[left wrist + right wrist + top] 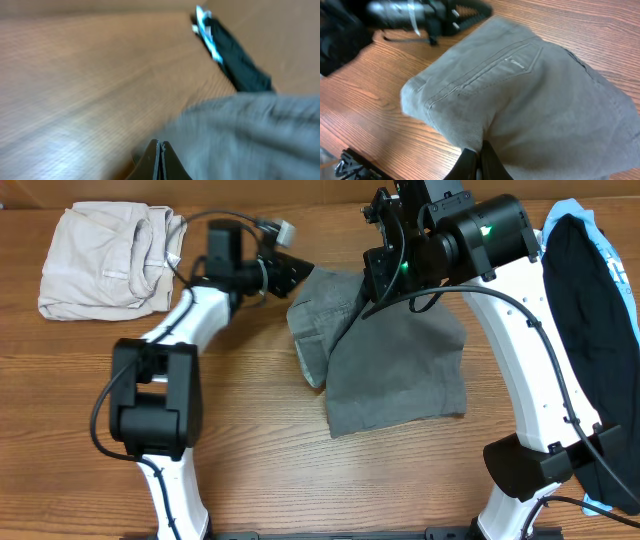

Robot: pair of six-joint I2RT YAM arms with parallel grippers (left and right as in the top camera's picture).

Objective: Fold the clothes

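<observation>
The grey shorts [395,365] lie in the middle of the table, partly folded, with the waistband and pocket seams on the left part [485,75]. My right gripper [372,302] is shut on a pinch of the grey cloth [481,150] near the shorts' top middle, and the cloth rises to the jaws. My left gripper [300,268] is at the shorts' top left corner. In the left wrist view its jaws [161,147] are pressed together with no cloth seen between them, and the blurred grey cloth [250,135] lies just to the right. It also shows in the right wrist view [470,15].
A pale beige folded garment [100,260] lies at the back left. A black garment with light-blue cloth [590,330] lies along the right edge, behind the right arm, and also shows in the left wrist view [230,55]. The table is wood [250,440].
</observation>
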